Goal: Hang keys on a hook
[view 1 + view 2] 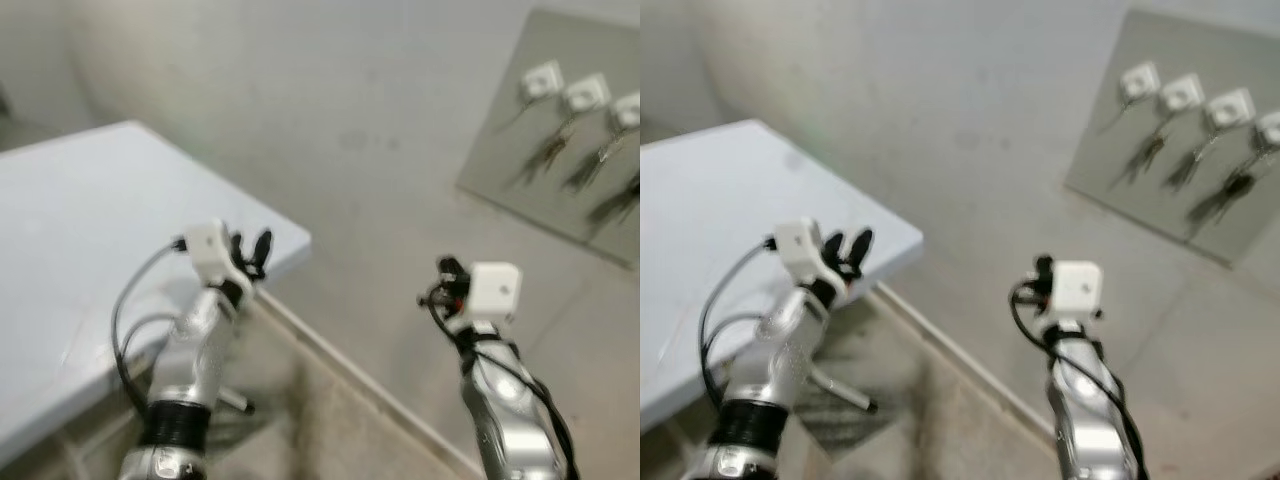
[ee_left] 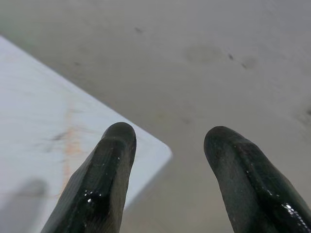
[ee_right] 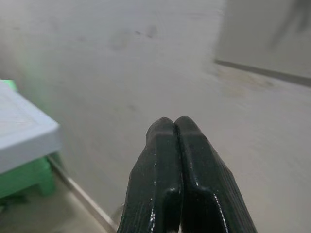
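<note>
A grey board hangs on the wall at the upper right. It carries a row of white hooks, and bunches of dark keys hang from them. My left gripper is raised over the corner of the white table, and its fingers stand open with nothing between them. My right gripper is held up in front of the wall, below and left of the board. Its fingers are pressed shut, and no key shows between them. The head views are blurred.
A white table stands on my left, its corner by the left gripper. A plain wall fills the middle, with a baseboard strip running down to the right. Something green sits under the table.
</note>
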Robot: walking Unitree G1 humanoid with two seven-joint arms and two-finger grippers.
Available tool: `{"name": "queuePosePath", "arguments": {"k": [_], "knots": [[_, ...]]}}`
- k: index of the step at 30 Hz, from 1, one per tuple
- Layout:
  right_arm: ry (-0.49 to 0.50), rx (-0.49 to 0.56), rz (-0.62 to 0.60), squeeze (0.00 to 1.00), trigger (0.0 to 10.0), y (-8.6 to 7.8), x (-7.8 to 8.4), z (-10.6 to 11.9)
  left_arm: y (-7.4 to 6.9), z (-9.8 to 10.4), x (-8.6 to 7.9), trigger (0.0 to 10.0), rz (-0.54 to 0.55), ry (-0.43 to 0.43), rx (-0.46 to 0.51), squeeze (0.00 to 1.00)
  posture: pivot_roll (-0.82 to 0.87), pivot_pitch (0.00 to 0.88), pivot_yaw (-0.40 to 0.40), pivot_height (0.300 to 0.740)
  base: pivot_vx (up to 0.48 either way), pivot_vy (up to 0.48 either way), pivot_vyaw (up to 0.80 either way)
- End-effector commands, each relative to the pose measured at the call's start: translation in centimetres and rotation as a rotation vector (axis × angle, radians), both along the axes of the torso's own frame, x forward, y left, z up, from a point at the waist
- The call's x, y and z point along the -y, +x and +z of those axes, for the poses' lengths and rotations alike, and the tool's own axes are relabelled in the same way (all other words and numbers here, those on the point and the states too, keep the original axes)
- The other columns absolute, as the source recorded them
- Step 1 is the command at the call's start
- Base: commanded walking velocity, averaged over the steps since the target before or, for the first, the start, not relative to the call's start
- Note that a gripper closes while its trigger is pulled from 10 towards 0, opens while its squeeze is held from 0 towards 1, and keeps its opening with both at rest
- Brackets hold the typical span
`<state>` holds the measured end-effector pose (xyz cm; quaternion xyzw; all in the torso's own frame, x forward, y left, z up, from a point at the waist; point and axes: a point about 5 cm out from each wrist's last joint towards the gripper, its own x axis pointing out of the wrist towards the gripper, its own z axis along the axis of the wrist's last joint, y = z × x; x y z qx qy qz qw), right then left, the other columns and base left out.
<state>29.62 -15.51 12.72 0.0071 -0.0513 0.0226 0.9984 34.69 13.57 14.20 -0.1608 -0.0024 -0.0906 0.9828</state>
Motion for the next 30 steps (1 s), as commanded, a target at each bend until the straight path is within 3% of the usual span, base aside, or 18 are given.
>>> {"name": "queuePosePath", "arguments": {"k": [1, 30], "knots": [[-0.008, 0.013, -0.030, 0.00, 10.0, -0.03, 0.90, 0.37, 0.12, 0.41, 1.32, 10.0, -0.037, -0.002, 0.006, 0.00, -0.04, 0.000, -0.029, 0.740, 0.000, 0.000, -0.76], [0.001, 0.025, -0.048, 0.00, 10.0, 0.31, 0.91, 0.69, 0.08, 0.44, 1.77, 10.0, -0.062, 0.025, -0.001, 0.00, -0.04, 0.000, -0.024, 0.740, 0.000, 0.000, -0.75]]}}
